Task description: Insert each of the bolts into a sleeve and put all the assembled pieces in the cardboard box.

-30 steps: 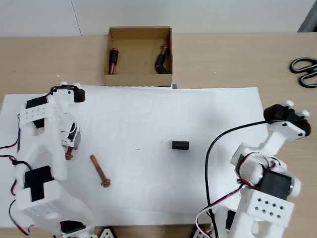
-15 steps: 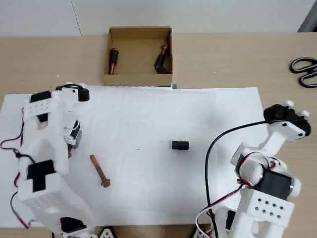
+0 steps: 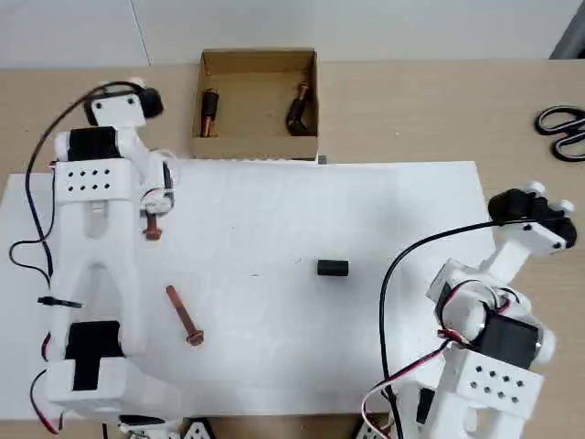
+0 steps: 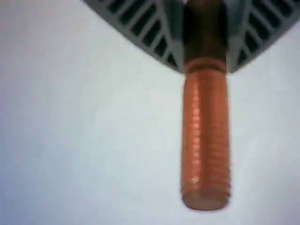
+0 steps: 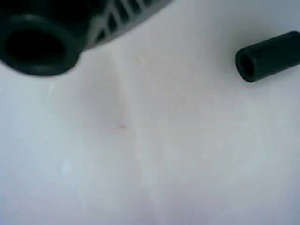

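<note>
My left gripper (image 3: 154,208) is shut on a bare copper bolt whose threaded end sticks out from between the grey fingers. It hangs over the white mat, short of the cardboard box (image 3: 257,146) and to its left. Two assembled pieces (image 3: 209,112) lie in the box. A loose copper bolt (image 3: 184,315) lies on the mat at the left. A loose black sleeve (image 3: 333,268) (image 5: 268,56) lies mid-mat. The right arm (image 3: 494,320) is folded at the right. A dark tube with a round opening (image 5: 37,44) sits at its gripper; I cannot tell if it is held.
The white mat (image 3: 384,201) covers the front of the wooden table (image 3: 411,110). Black scissors (image 3: 562,128) lie at the far right edge. A black cable (image 3: 402,265) loops from the right arm over the mat.
The left arm has stretched away from the loose bolt toward the box, carrying the bare bolt with it. The right arm has not moved.
</note>
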`<state>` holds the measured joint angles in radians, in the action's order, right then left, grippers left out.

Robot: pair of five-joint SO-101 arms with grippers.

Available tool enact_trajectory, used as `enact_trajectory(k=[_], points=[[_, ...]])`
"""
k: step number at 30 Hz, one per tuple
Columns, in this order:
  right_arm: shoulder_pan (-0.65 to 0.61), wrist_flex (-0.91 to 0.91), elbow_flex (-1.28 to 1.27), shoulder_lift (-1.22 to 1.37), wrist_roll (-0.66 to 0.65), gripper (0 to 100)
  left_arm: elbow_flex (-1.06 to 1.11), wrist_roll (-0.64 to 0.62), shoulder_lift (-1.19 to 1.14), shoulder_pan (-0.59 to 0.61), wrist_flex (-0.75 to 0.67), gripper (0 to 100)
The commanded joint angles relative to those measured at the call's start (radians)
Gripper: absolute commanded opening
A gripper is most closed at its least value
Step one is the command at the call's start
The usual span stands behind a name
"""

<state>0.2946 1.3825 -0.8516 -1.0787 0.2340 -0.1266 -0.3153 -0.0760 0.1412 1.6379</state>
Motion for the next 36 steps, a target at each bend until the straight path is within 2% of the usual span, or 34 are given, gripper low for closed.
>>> enact_trajectory(k=[1, 5, 8, 10, 17, 22, 24, 32, 36], points=[[0.002, -0.015, 0.005, -0.01, -0.005, 0.2, 0.015, -0.434, 0.057, 0.0, -0.107, 1], [0.002, -0.013, 0.005, -0.01, -0.006, 0.2, 0.108, -0.839, 0.057, -0.012, -0.186, 1], [0.002, 0.01, 0.005, -0.012, -0.011, 0.3, 0.191, -1.057, 0.057, -0.012, -0.267, 1], [0.002, 0.024, 0.005, -0.012, -0.011, 0.3, 0.239, -1.145, 0.057, -0.009, -0.342, 1], [0.002, 0.035, 0.005, -0.015, -0.012, 0.3, 0.334, -1.154, 0.057, -0.012, -0.563, 1], [0.002, 0.035, 0.005, -0.015, -0.012, 0.3, 0.337, -1.143, 0.057, -0.015, -0.582, 1], [0.002, 0.033, 0.005, -0.012, -0.012, 0.3, 0.337, -1.094, 0.057, -0.017, -0.582, 2], [0.002, 0.027, 0.005, -0.01, -0.012, 0.3, 0.334, -0.965, 0.066, -0.018, -0.557, 29], [0.002, 0.025, 0.005, -0.01, -0.012, 0.3, 0.331, -0.878, 0.068, -0.018, -0.486, 32]])
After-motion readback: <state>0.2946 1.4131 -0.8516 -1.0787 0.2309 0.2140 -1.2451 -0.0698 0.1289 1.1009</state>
